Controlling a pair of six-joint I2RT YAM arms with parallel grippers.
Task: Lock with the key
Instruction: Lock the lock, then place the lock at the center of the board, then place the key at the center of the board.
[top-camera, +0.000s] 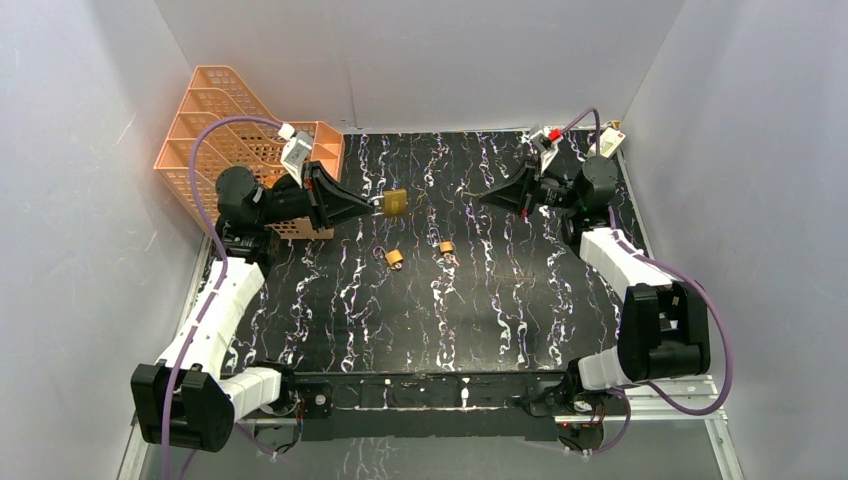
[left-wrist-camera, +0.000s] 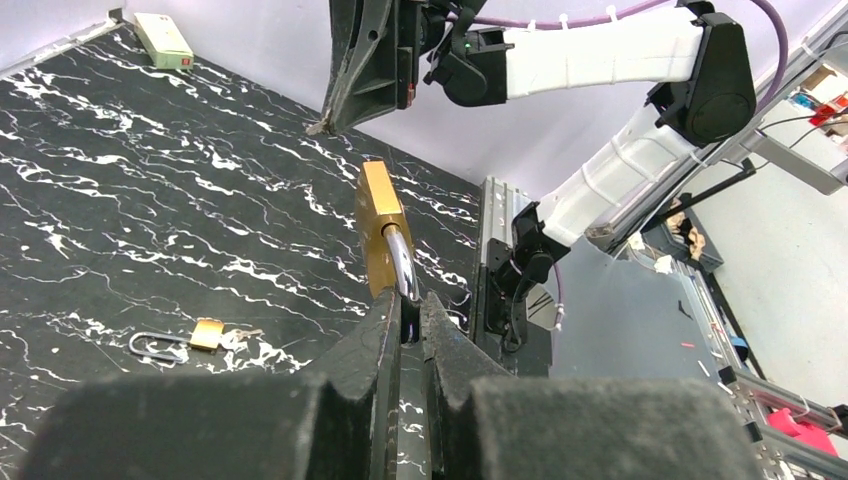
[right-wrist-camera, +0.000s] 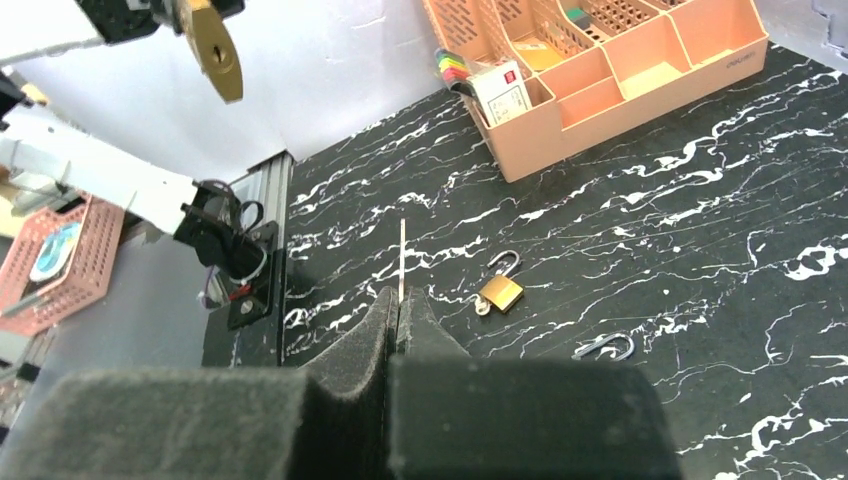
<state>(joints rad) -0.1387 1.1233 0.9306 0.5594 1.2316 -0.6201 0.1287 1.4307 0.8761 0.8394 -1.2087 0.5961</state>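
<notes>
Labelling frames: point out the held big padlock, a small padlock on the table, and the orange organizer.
Big padlock (left-wrist-camera: 378, 232): left wrist view, brass body.
Small padlock (right-wrist-camera: 500, 293): right wrist view, brass body.
Orange organizer (top-camera: 225, 95): top view, upper slotted wall.

In the right wrist view, a tiny dark word stands on the front wall of the orange basket (right-wrist-camera: 650, 105), at the upper right of the frame. It looks like "deli". A white box (right-wrist-camera: 503, 92) in the left end of that basket has a red mark and small print, too small to read. The gold padlock (right-wrist-camera: 213, 45), at the upper left, shows no letters that can be read.
</notes>
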